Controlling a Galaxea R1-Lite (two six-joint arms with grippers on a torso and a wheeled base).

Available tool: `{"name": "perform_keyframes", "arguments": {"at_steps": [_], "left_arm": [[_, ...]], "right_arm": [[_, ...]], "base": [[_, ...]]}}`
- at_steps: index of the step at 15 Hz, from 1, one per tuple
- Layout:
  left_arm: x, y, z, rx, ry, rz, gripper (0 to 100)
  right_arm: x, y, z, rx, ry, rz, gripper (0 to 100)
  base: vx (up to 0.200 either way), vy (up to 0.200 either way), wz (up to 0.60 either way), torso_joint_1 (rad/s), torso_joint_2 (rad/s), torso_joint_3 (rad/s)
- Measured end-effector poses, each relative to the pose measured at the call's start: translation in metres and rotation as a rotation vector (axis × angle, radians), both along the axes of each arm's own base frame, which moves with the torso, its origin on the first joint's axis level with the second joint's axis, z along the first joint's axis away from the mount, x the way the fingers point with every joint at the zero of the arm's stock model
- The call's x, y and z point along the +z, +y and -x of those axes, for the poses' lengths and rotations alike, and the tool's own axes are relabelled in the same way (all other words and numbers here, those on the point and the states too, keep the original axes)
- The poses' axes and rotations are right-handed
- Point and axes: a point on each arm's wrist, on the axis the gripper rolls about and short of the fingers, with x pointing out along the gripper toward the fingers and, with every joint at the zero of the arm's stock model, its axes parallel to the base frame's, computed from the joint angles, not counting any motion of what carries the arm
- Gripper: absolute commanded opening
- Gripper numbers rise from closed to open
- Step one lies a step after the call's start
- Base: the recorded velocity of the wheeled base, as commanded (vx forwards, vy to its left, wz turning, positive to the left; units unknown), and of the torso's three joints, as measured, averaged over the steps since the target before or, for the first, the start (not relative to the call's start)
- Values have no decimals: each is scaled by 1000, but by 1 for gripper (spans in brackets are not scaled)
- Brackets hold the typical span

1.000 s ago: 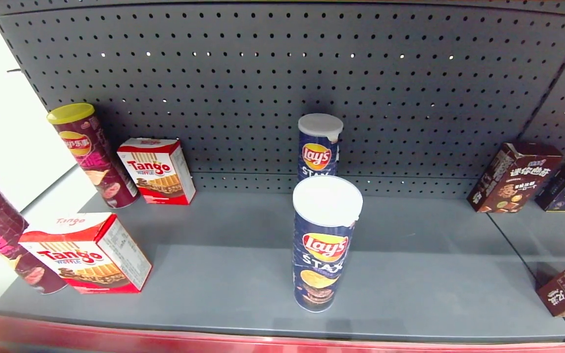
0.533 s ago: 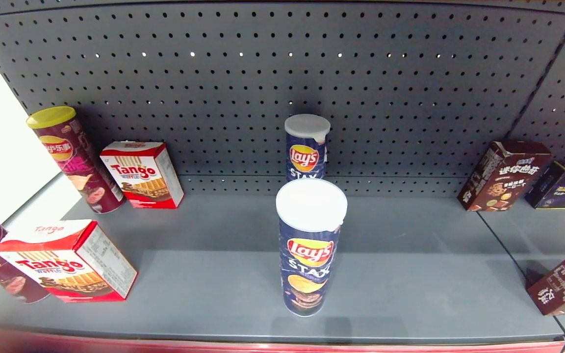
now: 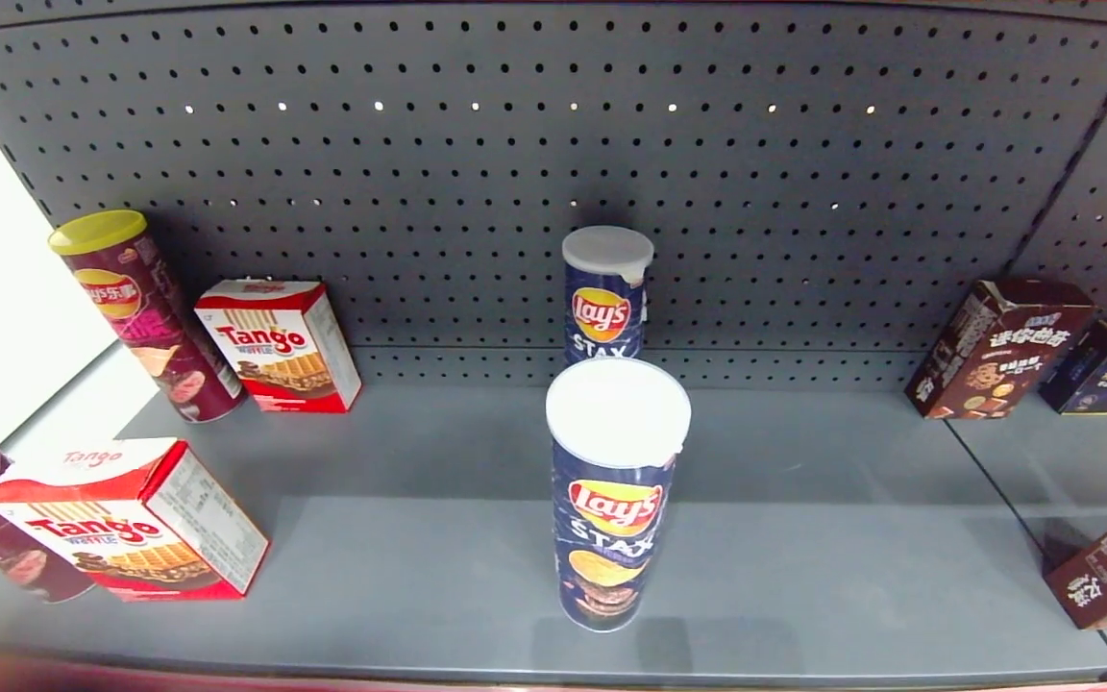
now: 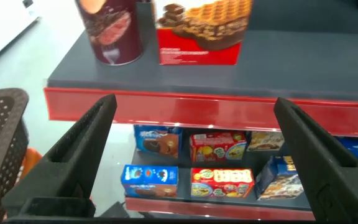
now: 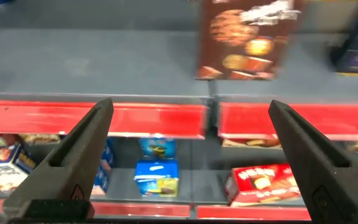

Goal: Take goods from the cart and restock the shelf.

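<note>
Left jaws, right jaws: both wide apart, empty, facing shelf [image 3: 803, 538]. Front can [image 3: 614, 519], back can [image 3: 603, 308] upright.

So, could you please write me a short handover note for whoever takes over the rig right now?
Left pincer: open, empty, facing the red front edge of the shelf.
Right pincer: open, empty, facing it too.
Front blue can and back blue can stand upright mid-shelf, one behind the other.
Done: both cans shelved, it seems.
Left: fetch the next goods from the cart.
</note>
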Motion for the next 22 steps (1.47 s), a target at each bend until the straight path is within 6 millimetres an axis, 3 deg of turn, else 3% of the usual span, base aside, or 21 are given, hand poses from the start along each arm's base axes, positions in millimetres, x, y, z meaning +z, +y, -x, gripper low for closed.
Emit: {"name": "perform_keyframes", "arguments": {"at_steps": [4,6,22], "left_arm": [[0,0,0,0,0,0,100],[0,0,0,-1,0,-1,100],[0,0,0,0,0,-1,100]], "right_arm": [[0,0,0,0,0,0,100],[0,0,0,0,0,0,100],[0,0,0,1,0,0,100]], "base": [[0,0,0,0,0,0],[0,200,0,-2,5,2],[-13,0,0,0,0,0]]}}
